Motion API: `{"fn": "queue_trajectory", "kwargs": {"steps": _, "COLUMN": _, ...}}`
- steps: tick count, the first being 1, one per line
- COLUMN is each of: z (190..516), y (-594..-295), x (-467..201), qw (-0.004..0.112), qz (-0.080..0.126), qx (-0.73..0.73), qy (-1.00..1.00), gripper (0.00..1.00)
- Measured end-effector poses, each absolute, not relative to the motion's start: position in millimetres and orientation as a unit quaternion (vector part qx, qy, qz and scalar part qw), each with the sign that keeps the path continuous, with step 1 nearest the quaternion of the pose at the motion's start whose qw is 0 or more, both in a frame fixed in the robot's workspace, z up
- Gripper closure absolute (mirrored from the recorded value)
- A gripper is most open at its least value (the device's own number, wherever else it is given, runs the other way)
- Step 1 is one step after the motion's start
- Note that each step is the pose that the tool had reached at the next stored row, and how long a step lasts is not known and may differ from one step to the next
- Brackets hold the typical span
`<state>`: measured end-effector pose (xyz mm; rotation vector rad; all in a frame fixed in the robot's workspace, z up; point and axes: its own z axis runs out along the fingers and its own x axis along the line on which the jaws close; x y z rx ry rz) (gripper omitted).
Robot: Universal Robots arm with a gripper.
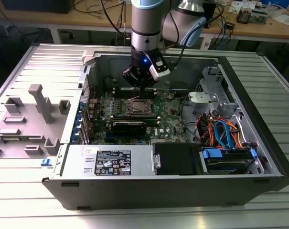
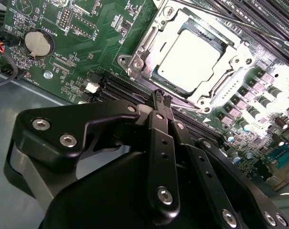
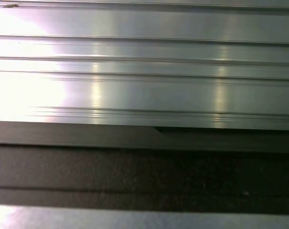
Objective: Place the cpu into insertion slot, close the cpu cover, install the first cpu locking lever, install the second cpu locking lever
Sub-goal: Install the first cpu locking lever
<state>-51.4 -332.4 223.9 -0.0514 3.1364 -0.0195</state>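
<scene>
Gripper closed, empty; cpu flat under cpu cover.

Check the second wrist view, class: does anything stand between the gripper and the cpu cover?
Nothing visible does. The gripper, fingertips together, hangs beside the cpu cover, which lies closed around the cpu; a thin locking lever and the memory slots lie by the fingertips.

Exterior view: it is looking down from in front and above at the whole open computer case, from some distance.
Second wrist view: it is looking past the gripper down at the motherboard, very near.
First wrist view: it is facing a ribbed metal surface, very close.
Shared part: exterior and second wrist views are both showing the insertion slot.
</scene>
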Motion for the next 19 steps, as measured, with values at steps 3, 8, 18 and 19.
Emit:
{"fn": "queue_trajectory", "kwargs": {"steps": 3, "z": 223.0, "y": -332.4, "x": -51.4, "qw": 0.002, "qz": -0.006, "qx": -0.016, "qy": 1.0, "gripper": 0.89}}
{"fn": "queue_trajectory", "kwargs": {"steps": 8, "z": 221.9, "y": -332.4, "x": -51.1, "qw": 0.002, "qz": -0.006, "qx": -0.016, "qy": 1.0, "gripper": 0.89}}
{"fn": "queue_trajectory", "kwargs": {"steps": 18, "z": 220.4, "y": -332.4, "x": -50.2, "qw": 0.002, "qz": -0.006, "qx": -0.016, "qy": 1.0, "gripper": 0.89}}
{"fn": "queue_trajectory", "kwargs": {"steps": 19, "z": 220.4, "y": -332.4, "x": -50.2, "qw": 0.002, "qz": -0.006, "qx": -0.016, "qy": 1.0, "gripper": 0.89}}
